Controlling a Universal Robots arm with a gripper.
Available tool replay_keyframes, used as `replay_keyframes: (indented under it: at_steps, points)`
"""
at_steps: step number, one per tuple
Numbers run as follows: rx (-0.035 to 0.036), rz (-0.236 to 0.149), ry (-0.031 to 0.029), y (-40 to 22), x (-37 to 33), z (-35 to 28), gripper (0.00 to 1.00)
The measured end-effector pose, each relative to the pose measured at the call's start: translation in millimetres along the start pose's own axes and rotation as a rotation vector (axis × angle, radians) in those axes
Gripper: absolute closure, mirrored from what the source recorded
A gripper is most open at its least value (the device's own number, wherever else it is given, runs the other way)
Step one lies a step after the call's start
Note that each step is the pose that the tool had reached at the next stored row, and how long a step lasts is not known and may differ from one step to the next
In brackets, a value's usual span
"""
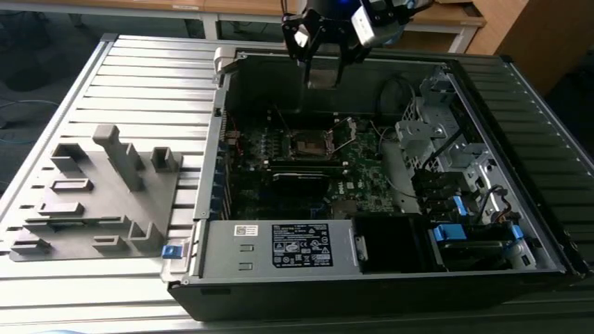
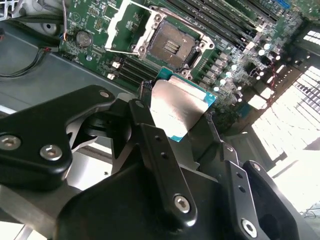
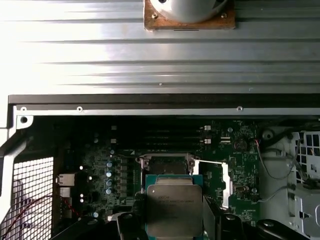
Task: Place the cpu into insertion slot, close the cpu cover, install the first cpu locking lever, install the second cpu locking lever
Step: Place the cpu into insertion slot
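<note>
We are seeing the gripper (image 1: 323,68) hanging above the open computer case (image 1: 278,275), clamping the cpu (image 2: 176,107) by two opposite edges. The fingers (image 2: 156,150) are pressing on either side of the chip, and its silver top is facing both wrist cameras. The cpu is riding in the air, well apart from the motherboard (image 1: 366,191), touching nothing but the gripper.

The insertion slot (image 2: 172,45) is lying open below, dark centre showing, nothing sitting in it. The cpu cover (image 2: 125,27) is standing flipped back just beside the slot, so it is not blocking the way down.

Key relation: the slot is lying beneath the held chip and a little off to one side. In the first wrist view the slot's silver rim is peeking out past the chip's edge on the side toward the case wall, so we are judging the chip as not yet centred over it. The chip's edges are running roughly parallel to the slot's rim there, so we are reading little twist between them. Placement is not done, and the cover is not closed.
</note>
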State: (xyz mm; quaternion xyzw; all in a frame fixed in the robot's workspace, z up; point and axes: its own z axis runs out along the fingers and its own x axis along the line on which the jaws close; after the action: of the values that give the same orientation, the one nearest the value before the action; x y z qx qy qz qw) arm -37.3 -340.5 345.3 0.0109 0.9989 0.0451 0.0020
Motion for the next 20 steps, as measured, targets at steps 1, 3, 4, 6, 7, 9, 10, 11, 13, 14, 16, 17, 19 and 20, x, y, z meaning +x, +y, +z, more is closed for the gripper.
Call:
replay_keyframes:
  at_steps: [1, 3, 4, 6, 7, 9, 10, 11, 13, 14, 16, 17, 19, 20]
  points:
    - [0.0000, 0.000, -0.0024, -0.1, 0.2, 1.3, 0.46]
    - [0.0000, -0.001, -0.0043, -0.2, 0.3, 2.2, 0.46]
    - [0.0002, -0.001, -0.0047, -0.2, 0.3, 2.3, 0.46]
    - [-0.0004, -0.001, -0.0077, -0.4, 0.7, 3.9, 0.46]
    - [-0.0003, -0.001, -0.0100, -0.5, 1.0, 5.1, 0.46]
    - [-0.0004, -0.002, -0.0136, -0.7, 1.9, 7.6, 0.46]
    - [-0.0004, -0.002, -0.0149, -0.9, 2.4, 8.9, 0.46]
    - [-0.0005, -0.003, -0.0160, -1.0, 3.0, 10.3, 0.46]
    - [-0.0005, -0.003, -0.0180, -1.3, 4.2, 13.1, 0.46]
    - [-0.0005, -0.004, -0.0189, -1.4, 4.8, 14.6, 0.46]
    - [-0.0005, -0.005, -0.0208, -1.7, 5.9, 17.4, 0.46]
    - [-0.0006, -0.005, -0.0215, -1.9, 6.4, 18.9, 0.46]
    - [-0.0007, -0.006, -0.0231, -2.2, 7.3, 21.9, 0.46]
    - [-0.0006, -0.006, -0.0239, -2.3, 7.6, 23.6, 0.46]
